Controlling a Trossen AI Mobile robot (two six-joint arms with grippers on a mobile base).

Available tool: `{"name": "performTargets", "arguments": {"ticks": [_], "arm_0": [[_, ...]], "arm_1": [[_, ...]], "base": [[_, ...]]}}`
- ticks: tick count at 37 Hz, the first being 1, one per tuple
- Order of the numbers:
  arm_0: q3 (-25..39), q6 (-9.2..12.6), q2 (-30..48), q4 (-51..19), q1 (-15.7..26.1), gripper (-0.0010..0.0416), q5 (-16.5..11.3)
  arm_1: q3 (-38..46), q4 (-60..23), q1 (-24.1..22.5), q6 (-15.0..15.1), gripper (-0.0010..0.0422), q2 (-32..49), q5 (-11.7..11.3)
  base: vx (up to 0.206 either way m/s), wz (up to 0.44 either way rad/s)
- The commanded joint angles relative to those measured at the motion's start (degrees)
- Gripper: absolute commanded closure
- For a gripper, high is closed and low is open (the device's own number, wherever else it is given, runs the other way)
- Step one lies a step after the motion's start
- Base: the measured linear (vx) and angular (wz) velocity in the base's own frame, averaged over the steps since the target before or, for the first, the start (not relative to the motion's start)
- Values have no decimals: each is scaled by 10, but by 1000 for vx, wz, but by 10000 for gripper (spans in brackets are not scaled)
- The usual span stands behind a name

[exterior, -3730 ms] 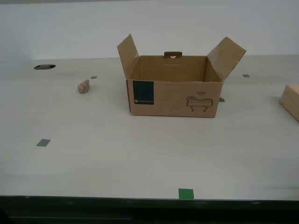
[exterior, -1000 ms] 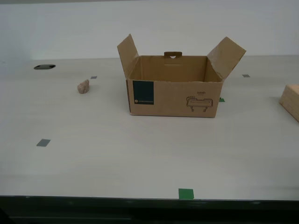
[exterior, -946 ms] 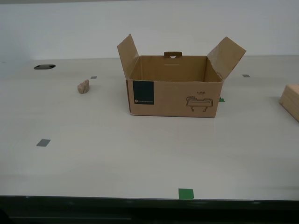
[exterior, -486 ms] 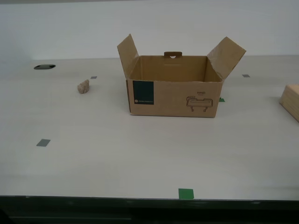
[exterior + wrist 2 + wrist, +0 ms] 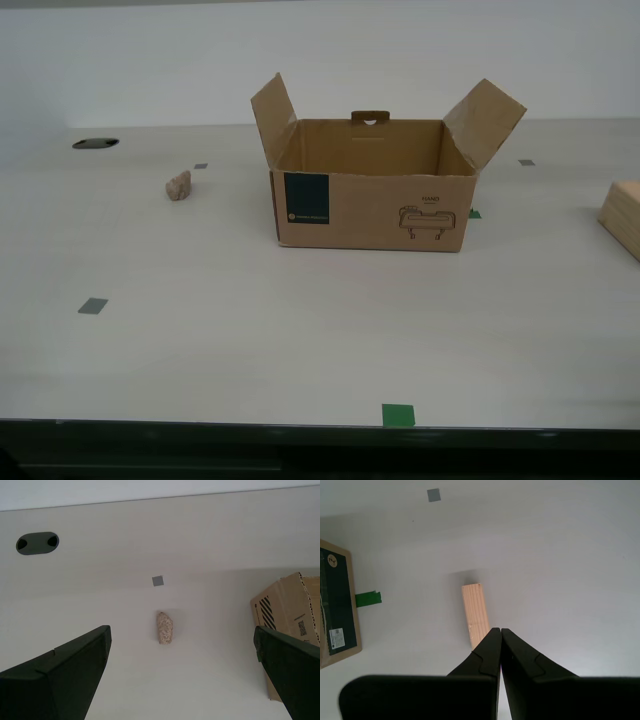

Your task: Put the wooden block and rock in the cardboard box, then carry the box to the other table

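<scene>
Off-white and smooth, the worktop (image 5: 300,330) carries everything in sight and is the largest surface, with a black oval hole (image 5: 95,143) near its far edge at the exterior view's left. Next in size, the cardboard box (image 5: 372,195) stands upright about mid-worktop, its flaps raised and its inside showing nothing that I can make out; a dark teal label and a line drawing face the camera. The wooden block (image 5: 622,218) lies on the worktop at the exterior view's right edge, well apart from the box and partly cut off by the frame. In the first wrist view the wooden block (image 5: 476,614) lies flat just ahead of my first end effector (image 5: 499,632), whose jaws are pressed together with nothing between them, above the worktop. The rock (image 5: 178,185) sits to the exterior view's left of the box, apart from it, with bare worktop between them. In the second wrist view the rock (image 5: 164,627) lies between the spread jaws of my second end effector (image 5: 182,652), which is wide apart and holds nothing; a box flap shows at one side. Smallest are the tape marks: a green square (image 5: 398,415) near the front edge and a grey square (image 5: 93,306) towards the exterior view's left.
</scene>
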Motion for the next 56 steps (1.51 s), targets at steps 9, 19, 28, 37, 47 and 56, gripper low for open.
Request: {"name": "performTargets", "arguments": {"ticks": [9, 19, 28, 37, 47, 56], "arm_0": [[0, 2, 0, 0, 0, 376, -9], [0, -14, 0, 2, 0, 239, -8], [0, -16, 0, 11, 0, 102, -8], [0, -16, 0, 13, 0, -1, -8], [0, -16, 0, 13, 0, 14, -9], [0, -13, 0, 13, 0, 11, -9]], "arm_1": [[0, 0, 0, 0, 21, 0, 0], [0, 0, 0, 0, 21, 0, 0], [0, 0, 0, 0, 21, 0, 0], [0, 0, 0, 0, 21, 0, 0], [0, 0, 0, 0, 21, 0, 0], [0, 0, 0, 0, 21, 0, 0]], "base": [[0, 0], [0, 0], [0, 0], [0, 0], [0, 0], [0, 0]]}}
